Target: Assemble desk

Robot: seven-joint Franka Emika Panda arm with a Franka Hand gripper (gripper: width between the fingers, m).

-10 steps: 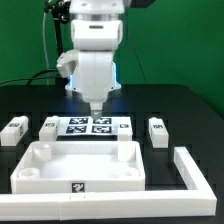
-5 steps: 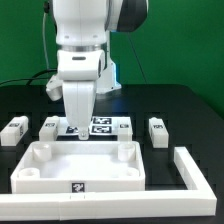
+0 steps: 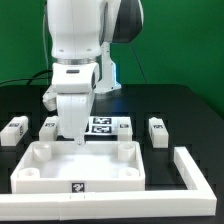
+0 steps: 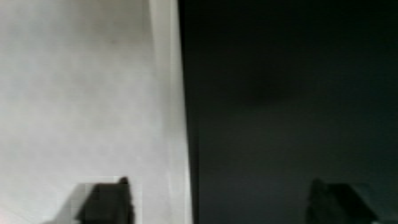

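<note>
No readable text, numbers or brand marks in either view. The only signs were black-and-white fiducial tags, all too small to decode:
- one tag [image 3: 77,187] on the front wall of the desk panel [image 3: 40,180]
- one on top of each visible leg: far leg on the exterior view's left [image 3: 13,130], the leg next to it [image 3: 50,126], the leg just right of the marker board, and the leg on the exterior view's right [image 3: 157,130]
- two showing on the marker board [image 3: 111,121], the rest of it hidden

Wrist view was blurred and showed no markings.
</note>
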